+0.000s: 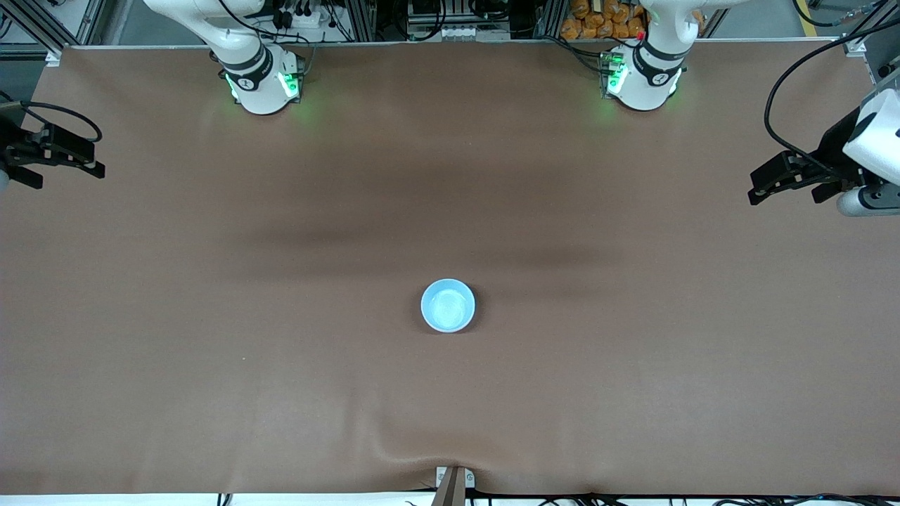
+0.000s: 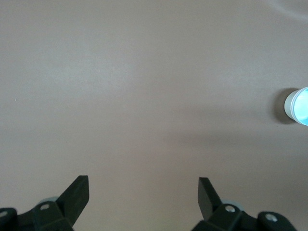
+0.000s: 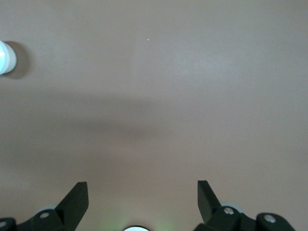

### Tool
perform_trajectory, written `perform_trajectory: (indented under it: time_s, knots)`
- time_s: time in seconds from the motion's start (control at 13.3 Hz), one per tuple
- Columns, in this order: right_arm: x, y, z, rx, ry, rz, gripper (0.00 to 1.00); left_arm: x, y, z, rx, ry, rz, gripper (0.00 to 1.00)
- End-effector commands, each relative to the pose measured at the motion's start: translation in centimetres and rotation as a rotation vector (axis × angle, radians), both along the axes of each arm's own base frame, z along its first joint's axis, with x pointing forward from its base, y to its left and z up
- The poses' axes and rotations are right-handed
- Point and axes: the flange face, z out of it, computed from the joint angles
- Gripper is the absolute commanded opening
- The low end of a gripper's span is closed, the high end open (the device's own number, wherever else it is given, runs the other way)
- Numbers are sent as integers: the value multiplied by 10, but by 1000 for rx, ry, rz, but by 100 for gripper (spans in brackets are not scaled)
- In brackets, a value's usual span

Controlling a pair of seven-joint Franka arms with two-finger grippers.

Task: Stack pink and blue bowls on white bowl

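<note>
A light blue bowl point(image 1: 448, 305) stands upright on the brown table point(image 1: 211, 316), about midway between the two ends. It also shows at the edge of the left wrist view point(image 2: 298, 106) and of the right wrist view point(image 3: 6, 57). From above only the blue inside shows. No pink bowl or white bowl shows apart from it. My left gripper point(image 1: 782, 195) hangs open and empty over the left arm's end of the table point(image 2: 143, 185). My right gripper point(image 1: 70, 176) hangs open and empty over the right arm's end point(image 3: 143, 190). Both arms wait away from the bowl.
The two arm bases point(image 1: 261, 84) point(image 1: 643, 81) stand along the table's edge farthest from the front camera. A small metal bracket point(image 1: 453, 481) sits at the nearest edge, where the brown cover wrinkles. Cables hang beside both grippers.
</note>
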Motion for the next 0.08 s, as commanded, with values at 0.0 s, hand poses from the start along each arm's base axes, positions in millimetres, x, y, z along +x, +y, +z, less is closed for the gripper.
perform_trajectory:
  time_s: [0.0]
  knots:
    - [-4,-6,6,-38,-2,-54,100,-2,2,5,19,4,-18,100]
